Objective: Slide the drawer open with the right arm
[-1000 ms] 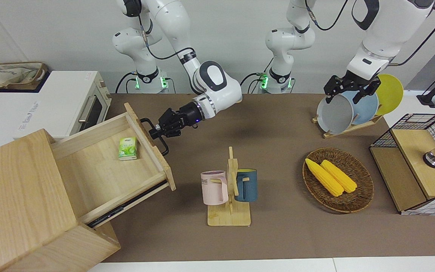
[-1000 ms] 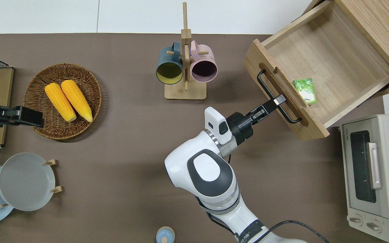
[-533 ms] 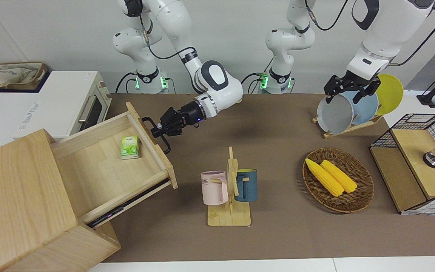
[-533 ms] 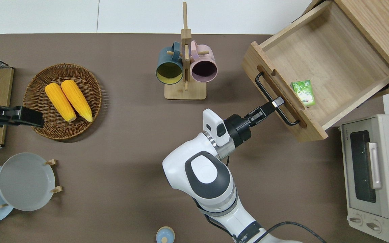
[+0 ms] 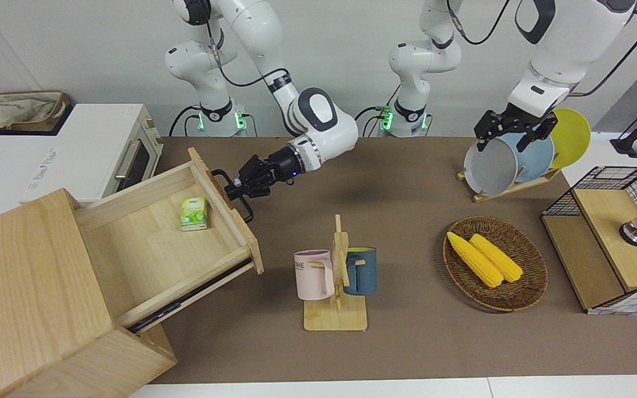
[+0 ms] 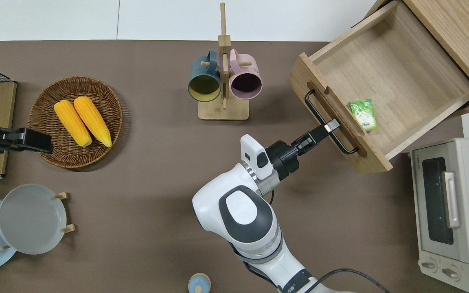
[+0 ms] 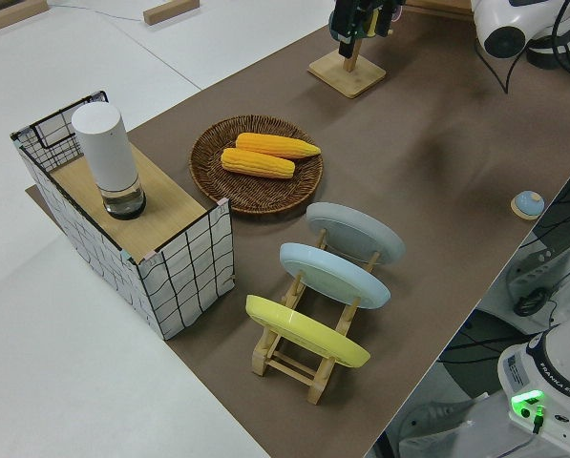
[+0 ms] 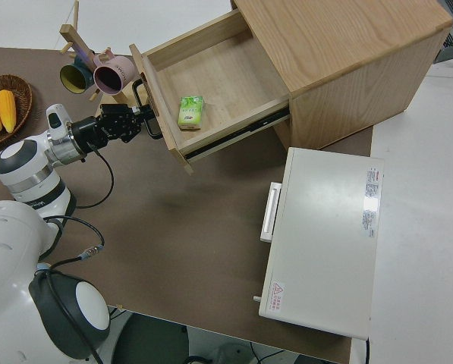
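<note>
The drawer (image 5: 169, 243) stands pulled well out of its cabinet (image 5: 31, 298) at the right arm's end of the tabletop (image 5: 407, 331), a green packet (image 5: 193, 213) inside. The right end effector (image 5: 236, 190) seems clamped on the drawer's black handle (image 5: 234, 195). The left arm is parked.

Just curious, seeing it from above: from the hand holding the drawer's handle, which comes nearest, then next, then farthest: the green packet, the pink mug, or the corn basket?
From the right hand:
1. Green packet, in the drawer.
2. Pink mug, on the mug stand.
3. Corn basket, toward the left arm's end.
</note>
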{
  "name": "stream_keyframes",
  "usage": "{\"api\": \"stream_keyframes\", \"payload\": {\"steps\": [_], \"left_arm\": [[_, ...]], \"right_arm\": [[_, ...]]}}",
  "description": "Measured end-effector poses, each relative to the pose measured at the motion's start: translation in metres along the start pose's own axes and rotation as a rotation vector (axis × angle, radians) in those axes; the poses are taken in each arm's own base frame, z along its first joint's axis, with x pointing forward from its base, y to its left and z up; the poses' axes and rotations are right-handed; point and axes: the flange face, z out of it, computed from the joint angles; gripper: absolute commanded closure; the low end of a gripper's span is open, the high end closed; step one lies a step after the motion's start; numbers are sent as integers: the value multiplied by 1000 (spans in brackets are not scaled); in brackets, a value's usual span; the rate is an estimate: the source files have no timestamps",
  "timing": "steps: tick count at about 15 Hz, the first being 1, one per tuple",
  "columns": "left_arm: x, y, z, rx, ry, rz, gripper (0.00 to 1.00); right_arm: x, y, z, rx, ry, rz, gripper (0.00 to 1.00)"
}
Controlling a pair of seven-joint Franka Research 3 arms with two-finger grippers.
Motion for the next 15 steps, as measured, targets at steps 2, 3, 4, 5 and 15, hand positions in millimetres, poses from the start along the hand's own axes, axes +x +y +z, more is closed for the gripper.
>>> {"api": "stream_keyframes", "payload": {"steps": [2,3,4,5,15], "left_arm": [[0,0,0,0,0,0,7],[0,0,0,0,0,0,7],[0,0,0,0,0,0,7],[0,0,0,0,0,0,7],[0,0,0,0,0,0,7]], "right_arm": [[0,-4,0,1,0,-6,17],[0,-5,0,1,0,-8,17],[1,-6,0,1,0,-9,17],[1,-7,0,1,0,-10,17],[12,13,-16,38,12,32,17]]}}
